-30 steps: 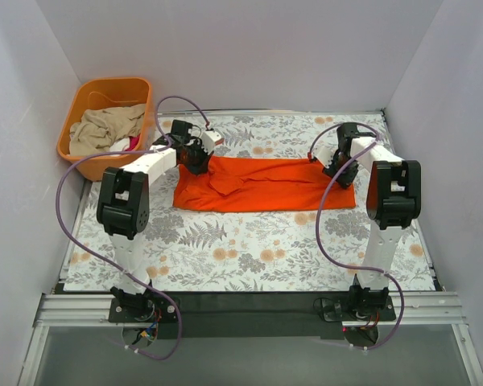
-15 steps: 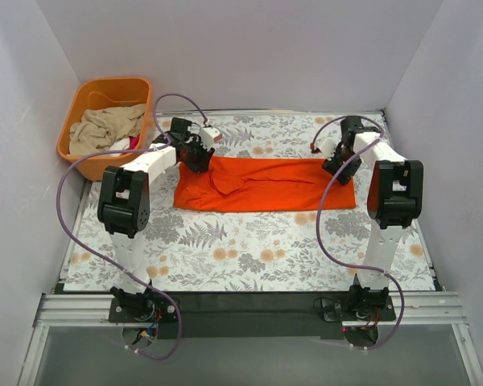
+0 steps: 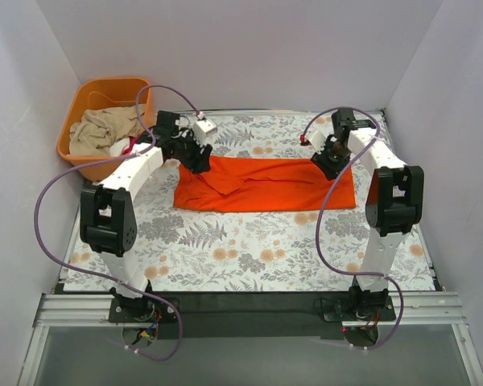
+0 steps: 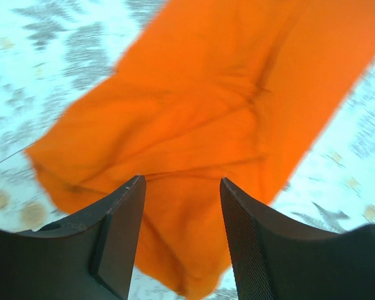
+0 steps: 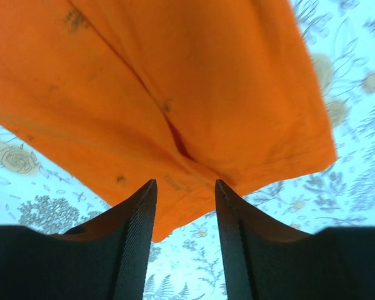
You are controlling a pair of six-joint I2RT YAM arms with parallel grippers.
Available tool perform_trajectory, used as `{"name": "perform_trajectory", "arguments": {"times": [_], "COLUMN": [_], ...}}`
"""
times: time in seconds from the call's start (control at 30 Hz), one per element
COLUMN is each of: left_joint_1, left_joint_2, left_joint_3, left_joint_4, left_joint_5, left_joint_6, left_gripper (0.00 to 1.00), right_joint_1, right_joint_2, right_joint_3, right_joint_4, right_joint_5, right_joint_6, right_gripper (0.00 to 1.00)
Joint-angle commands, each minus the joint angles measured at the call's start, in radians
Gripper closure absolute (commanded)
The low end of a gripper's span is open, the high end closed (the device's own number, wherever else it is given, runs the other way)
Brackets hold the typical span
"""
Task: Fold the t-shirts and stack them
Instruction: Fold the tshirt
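Orange t-shirt lies as a rumpled strip across the far half of the table, with left end effector and right end effector both part open at its far corners.

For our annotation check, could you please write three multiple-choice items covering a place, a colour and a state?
1. Where is the tub? A far left corner B far right corner C between the arm bases
2. What colour is the t-shirt on the tablecloth? A blue B orange-red C white
3. How are the left fingers? A shut on cloth B apart, holding nothing C out of view
1 A, beyond the tablecloth's far left; 2 B, in every view; 3 B, cloth shows through their gap.
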Motion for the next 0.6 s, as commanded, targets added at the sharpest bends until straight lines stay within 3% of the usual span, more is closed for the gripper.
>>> {"name": "perform_trajectory", "arguments": {"times": [0.0, 0.23, 0.57], "left_joint_1": [-0.063, -0.209, -0.267], "left_joint_2": [-0.088, -0.051, 0.047], "left_joint_3": [-0.087, -0.164, -0.126], "left_joint_4": [-0.104, -0.062, -0.008], "left_joint_5": [0.071, -0.044, -0.135], "left_joint_6": [0.152, 0.25, 0.258], "left_gripper": [0.52, 0.51, 0.51], "right_joint_1": [-0.017, -0.052, -0.107], "right_joint_2": [-0.014, -0.024, -0.026], "right_joint_3": [-0.018, -0.058, -0.087], "right_joint_4": [-0.046, -0.075, -0.089], "right_joint_5": [-0.027, -0.018, -0.019], "right_joint_6": [0.038, 0.046, 0.037], "right_gripper": [0.59, 0.6, 0.6]}}
